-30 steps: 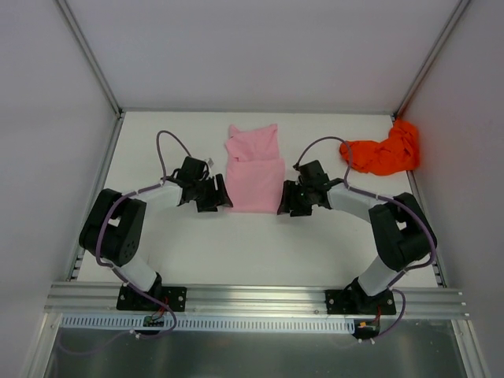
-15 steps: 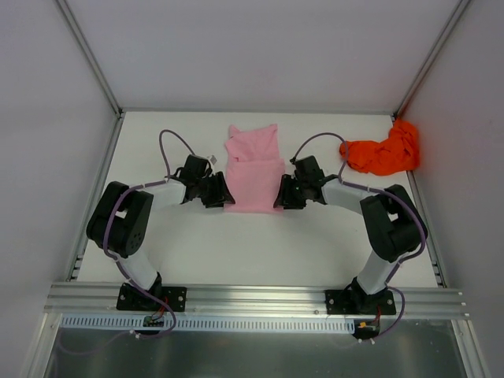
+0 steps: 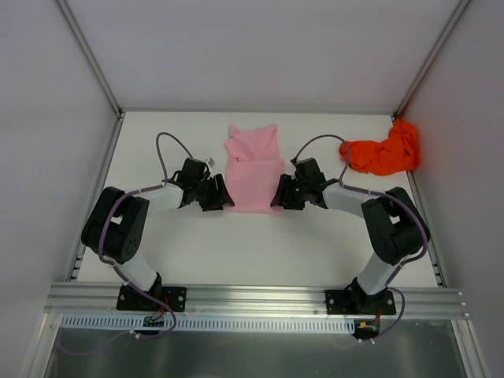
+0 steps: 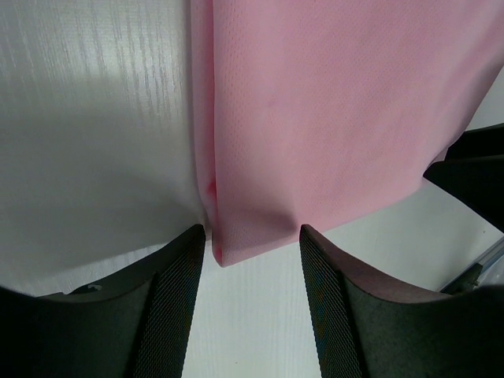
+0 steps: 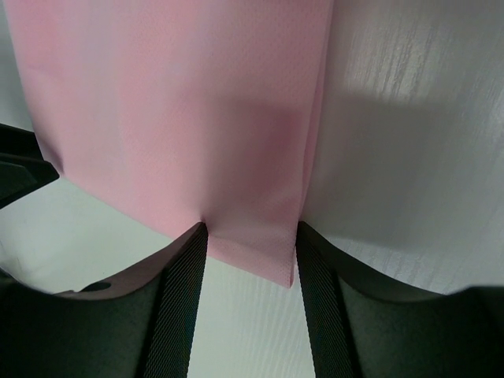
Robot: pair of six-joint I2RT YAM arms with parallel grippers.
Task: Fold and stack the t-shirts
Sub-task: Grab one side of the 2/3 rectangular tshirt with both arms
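Observation:
The pale pink t-shirt (image 3: pixel 253 169) lies folded into a narrow strip at the middle of the table. My left gripper (image 3: pixel 223 198) is open at its near left corner; in the left wrist view the pink corner (image 4: pixel 252 228) sits between the fingers (image 4: pixel 169 303). My right gripper (image 3: pixel 277 197) is open at its near right corner; in the right wrist view the pink corner (image 5: pixel 260 244) lies between the fingers (image 5: pixel 323 307). The orange-red t-shirt (image 3: pixel 383 152) lies crumpled at the far right.
The white table (image 3: pixel 236 244) is walled by white panels at the left, back and right. A metal rail (image 3: pixel 252 298) runs along the near edge, with the arm bases on it. Purple cables loop over both arms.
Both grippers are still at the near corners of the pink shirt, which now lie between their open fingers. The shirts have not moved.

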